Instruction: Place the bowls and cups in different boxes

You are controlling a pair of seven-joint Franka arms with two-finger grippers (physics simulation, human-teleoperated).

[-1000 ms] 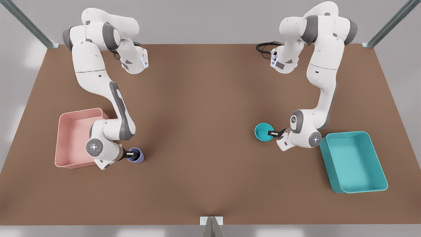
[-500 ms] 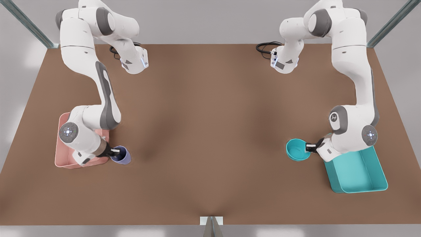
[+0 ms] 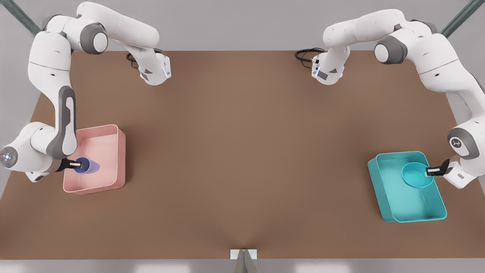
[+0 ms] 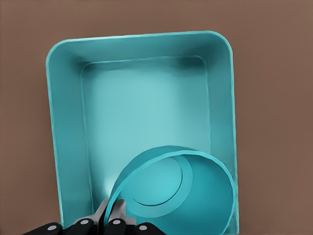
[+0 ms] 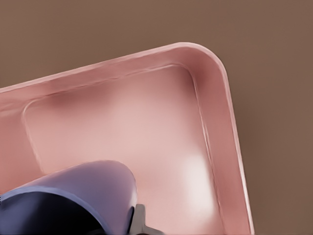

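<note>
Teal bowl and lavender cup, beside their boxes a moment ago, now hang over teal box and pink box; our left claw and right claw pinch their rims, so release comes next.

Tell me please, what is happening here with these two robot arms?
Two arms are sorting items into boxes. The left gripper, on the front view's right, is shut on the rim of the teal bowl and holds it over the teal box. The right gripper, on the front view's left, is shut on the lavender cup, tilted on its side over the pink box. Neither item is released yet.
</note>
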